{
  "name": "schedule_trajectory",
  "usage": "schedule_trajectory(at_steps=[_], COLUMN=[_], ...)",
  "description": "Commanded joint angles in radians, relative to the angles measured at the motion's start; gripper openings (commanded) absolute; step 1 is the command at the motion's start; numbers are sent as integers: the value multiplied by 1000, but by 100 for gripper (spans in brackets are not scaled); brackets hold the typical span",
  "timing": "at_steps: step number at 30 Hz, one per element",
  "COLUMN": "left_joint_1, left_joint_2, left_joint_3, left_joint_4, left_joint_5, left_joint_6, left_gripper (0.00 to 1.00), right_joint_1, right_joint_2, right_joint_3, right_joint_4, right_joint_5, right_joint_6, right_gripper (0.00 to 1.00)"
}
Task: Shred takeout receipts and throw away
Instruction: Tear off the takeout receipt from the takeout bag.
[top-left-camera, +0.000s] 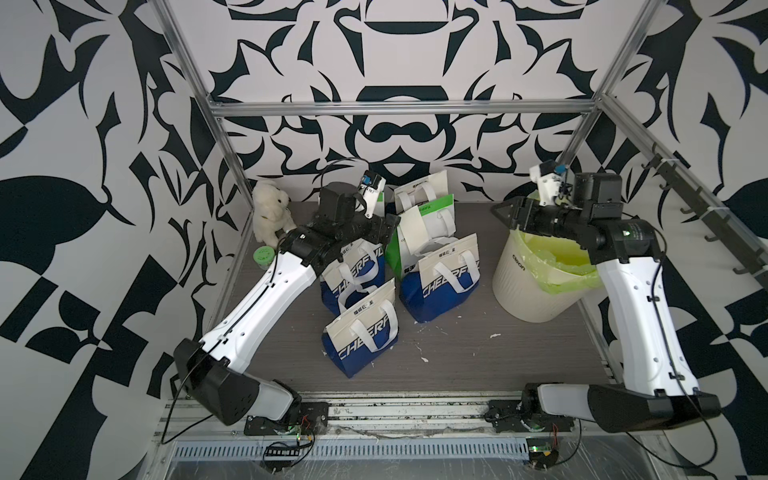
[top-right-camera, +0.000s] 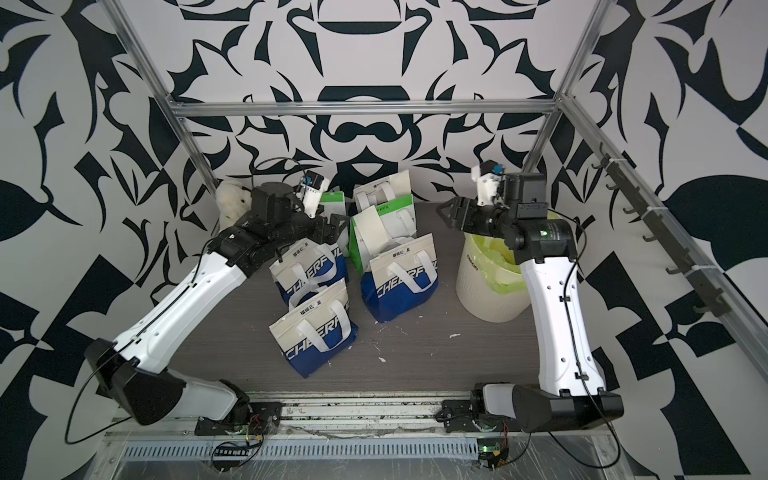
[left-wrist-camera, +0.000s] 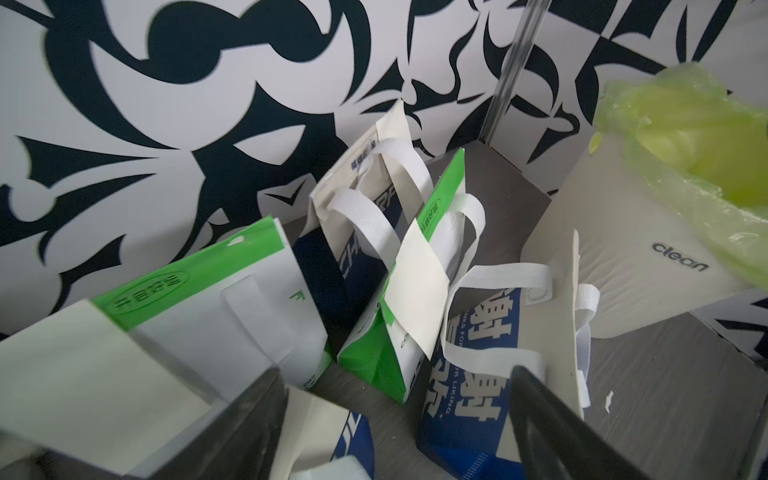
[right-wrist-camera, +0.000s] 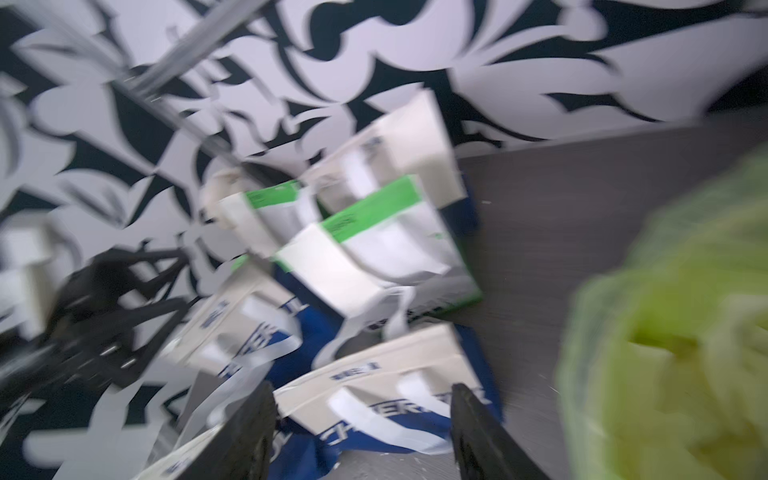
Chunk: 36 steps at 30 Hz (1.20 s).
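Observation:
A cream-white takeout receipt hangs on the face of a green-and-white bag in the middle of the bag cluster; the left wrist view shows this receipt ahead of the fingers. A second receipt lies on the nearer green bag. My left gripper is open beside the bags, with nothing between its fingers. My right gripper hovers open and holds nothing at the left rim of the cream bin with its yellow-green liner.
Three blue-and-white bags stand in front of the green ones. A white plush toy and a green-lidded jar sit at the back left. Small white scraps dot the table. A hook rail runs along the right.

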<state>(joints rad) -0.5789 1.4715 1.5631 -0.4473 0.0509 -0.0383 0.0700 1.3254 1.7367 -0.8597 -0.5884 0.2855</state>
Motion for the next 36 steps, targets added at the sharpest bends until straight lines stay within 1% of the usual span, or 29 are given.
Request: schedule_trajectory(at_steps=[1,4,9,11,14,18,20,23,24,28,29,30,33,36], left_joint_1=[7,32,57,59,72,91,102,110,111,119,121,125,135,135], left_joint_2=[90,171,292,330,358,361,354,349,351,363,365,367,368,368], left_joint_3=[83,154,266,295,299,269,246,220,216,226,225,226,218,207], left_joint_4=[-98,-131,-210,-228,-221,-193,-169,-139,-135,-141,-143,-141,-134,-124], left_joint_5=[89,142,159,175,207,246,264,287,296,326,329,330,357,361], left_joint_6=[52,58,83,92,92,82,71,60,60,61,62,62,63,69], left_gripper=[81,76,69,64,49,41,35,33,30,5,2,0,0,0], right_joint_1=[57,96,181,195,197,206,222,251,260,281,284,287,294,300], right_joint_2=[38,103,244,292,363,456,499,564,586,665,682,696,736,764], right_joint_3=[62,100,231,256,286,357,398,456,478,553,570,584,627,658], right_joint_4=[141,158,61,67,71,19,-22,-64,-81,-127,-136,-146,-168,-178], right_joint_5=[-186,-183,-91,-94,-112,-109,-80,-56,-55,-13,0,7,23,41], right_joint_6=[-32,-22,-88,-80,-74,-104,-132,-156,-160,-173,-175,-180,-196,-203], right_gripper=[67,68,70,70,70,70,70,70,70,72,71,72,71,71])
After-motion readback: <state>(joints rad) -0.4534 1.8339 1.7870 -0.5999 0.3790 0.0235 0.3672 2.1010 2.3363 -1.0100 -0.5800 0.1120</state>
